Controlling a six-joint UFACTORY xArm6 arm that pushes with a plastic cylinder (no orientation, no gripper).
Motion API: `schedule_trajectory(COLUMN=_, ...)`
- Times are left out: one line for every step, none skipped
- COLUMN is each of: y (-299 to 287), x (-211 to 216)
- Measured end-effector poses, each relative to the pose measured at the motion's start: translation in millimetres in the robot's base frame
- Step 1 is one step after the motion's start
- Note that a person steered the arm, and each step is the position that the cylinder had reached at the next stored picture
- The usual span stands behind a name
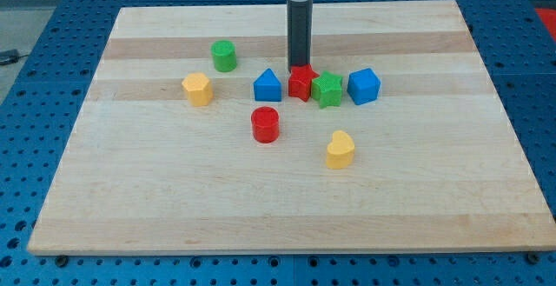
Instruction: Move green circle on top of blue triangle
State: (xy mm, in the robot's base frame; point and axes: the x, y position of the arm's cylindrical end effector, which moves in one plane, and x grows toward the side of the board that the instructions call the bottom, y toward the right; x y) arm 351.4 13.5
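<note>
Scanning the desk [174, 208] from the view's left: the green circle [224, 56] is sitting untouched, up-left of the blue triangle [268, 86] and apart from it. Our tip [301, 66] is resting against the red star [302, 83], so we're judging the approach isn't started. No claw showing, so its state we cannot tell. Next we're needing to circle round behind the green circle.

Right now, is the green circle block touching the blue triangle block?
Apart. The camera view shows bare wooden board between the green circle block and the blue triangle block; the circle sits toward the view's upper left.
</note>
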Motion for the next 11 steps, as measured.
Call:
schedule_trajectory(y=-26.4, x=-2.9)
schedule_trajectory(y=-46.7, x=-19.0)
schedule_trajectory(y=-42.1, x=-69.4)
schedule_trajectory(y=-99.2, x=-94.6)
schedule_trajectory(y=-151.5, x=-84.9)
schedule_trajectory(y=-159.0, x=-51.6)
schedule_trajectory(y=-136.0, x=-36.5)
schedule_trajectory(y=-97.2, x=-36.5)
schedule_trajectory(y=-76.5, x=-32.1)
schedule_trajectory(y=-66.0, x=-21.5)
schedule_trajectory(y=-42.8, x=-20.2)
